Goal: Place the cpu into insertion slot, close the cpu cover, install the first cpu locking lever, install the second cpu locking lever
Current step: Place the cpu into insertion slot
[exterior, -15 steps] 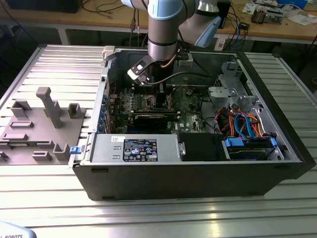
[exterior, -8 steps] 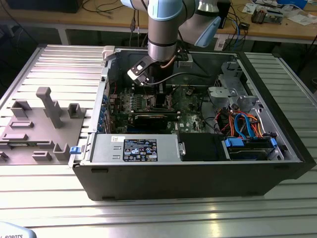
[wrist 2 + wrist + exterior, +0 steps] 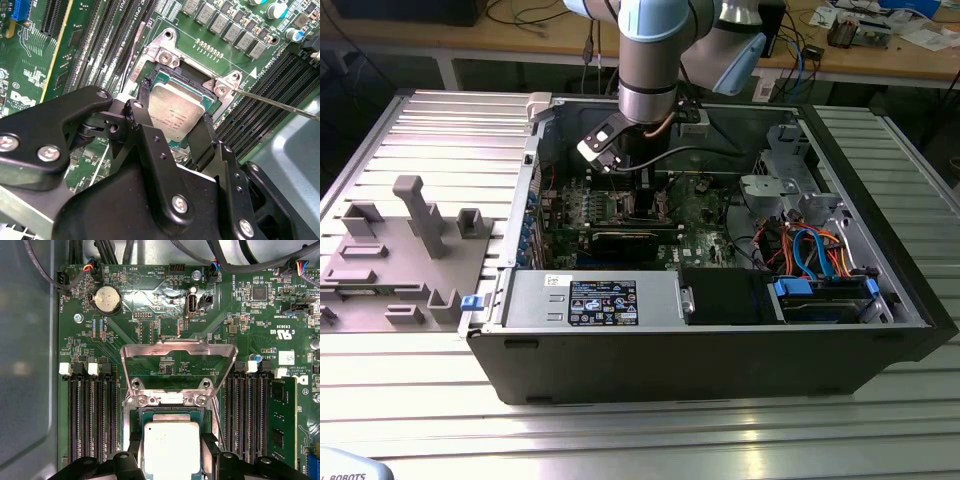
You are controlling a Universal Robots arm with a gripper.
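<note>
The gripper (image 3: 176, 106) sat directly over the insertion slot (image 3: 182, 71), jaws closed on 2 opposite edges of the cpu (image 3: 177, 122). The cpu cover (image 3: 177, 348) stood raised.

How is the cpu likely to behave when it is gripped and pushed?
The cpu looks stiff: a flat plate with a metal top. Being flat, it should not roll. Its thin edges might slip in the gripper.
</note>
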